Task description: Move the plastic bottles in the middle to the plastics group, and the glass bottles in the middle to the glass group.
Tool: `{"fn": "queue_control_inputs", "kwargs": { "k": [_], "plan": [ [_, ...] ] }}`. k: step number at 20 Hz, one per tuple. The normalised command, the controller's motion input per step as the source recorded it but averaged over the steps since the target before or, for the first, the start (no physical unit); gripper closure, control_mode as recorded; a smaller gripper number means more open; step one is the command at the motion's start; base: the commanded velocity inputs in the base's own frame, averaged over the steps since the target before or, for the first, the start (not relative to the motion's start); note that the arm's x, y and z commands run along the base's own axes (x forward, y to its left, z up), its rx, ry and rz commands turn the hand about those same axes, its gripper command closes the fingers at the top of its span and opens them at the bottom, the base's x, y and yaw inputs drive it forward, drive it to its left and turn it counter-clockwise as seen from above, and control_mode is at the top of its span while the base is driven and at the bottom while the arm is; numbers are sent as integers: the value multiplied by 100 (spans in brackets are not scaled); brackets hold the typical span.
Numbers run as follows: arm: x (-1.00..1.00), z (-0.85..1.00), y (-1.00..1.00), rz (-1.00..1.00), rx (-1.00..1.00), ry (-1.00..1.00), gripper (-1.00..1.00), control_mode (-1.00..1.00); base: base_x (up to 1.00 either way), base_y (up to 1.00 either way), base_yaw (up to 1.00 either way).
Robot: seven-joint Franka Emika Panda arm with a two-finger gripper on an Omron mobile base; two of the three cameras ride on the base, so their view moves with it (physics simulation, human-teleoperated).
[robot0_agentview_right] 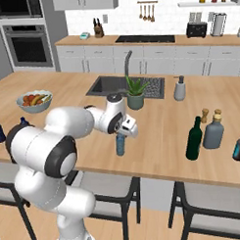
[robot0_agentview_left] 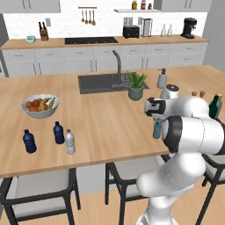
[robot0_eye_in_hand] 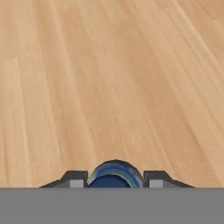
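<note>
My gripper (robot0_agentview_left: 157,118) (robot0_agentview_right: 121,133) hangs over the near middle of the wooden island, shut on the neck of the translucent teal plastic bottle (robot0_agentview_left: 157,129) (robot0_agentview_right: 121,144), which stands upright on the counter. In the hand view the bottle's round top (robot0_eye_in_hand: 115,175) sits tight between the two fingertips. The clear plastic bottle (robot0_agentview_left: 70,141) stands at the left beside the two navy bottles of the plastics group (robot0_agentview_left: 58,132) (robot0_agentview_left: 29,141). At the right, the tall green glass bottle (robot0_agentview_right: 193,139) stands next to the grey-blue glass bottle (robot0_agentview_right: 213,132).
A fruit bowl (robot0_agentview_left: 40,106) sits at the left. The sink (robot0_agentview_left: 99,82), a potted plant (robot0_agentview_left: 136,85) and a soap dispenser (robot0_agentview_right: 179,88) lie beyond the gripper. Another dark bottle (robot0_agentview_right: 239,146) stands at the right edge. Chairs sit under the near edge.
</note>
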Motion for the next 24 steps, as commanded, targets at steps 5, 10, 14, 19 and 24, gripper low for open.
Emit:
{"fn": "queue_control_inputs", "kwargs": {
  "k": [5,10,14,19,24],
  "plan": [
    [-44,29,43,17,11,0,100,-100,0,0,0],
    [-37,34,78,34,0,-15,100,-100,0,0,0],
    [-37,28,88,39,-1,-16,100,-100,0,0,0],
    [-28,27,98,35,-1,-10,100,-100,0,0,0],
    [-3,24,100,19,-7,-3,100,-100,0,0,0]
  ]
}}
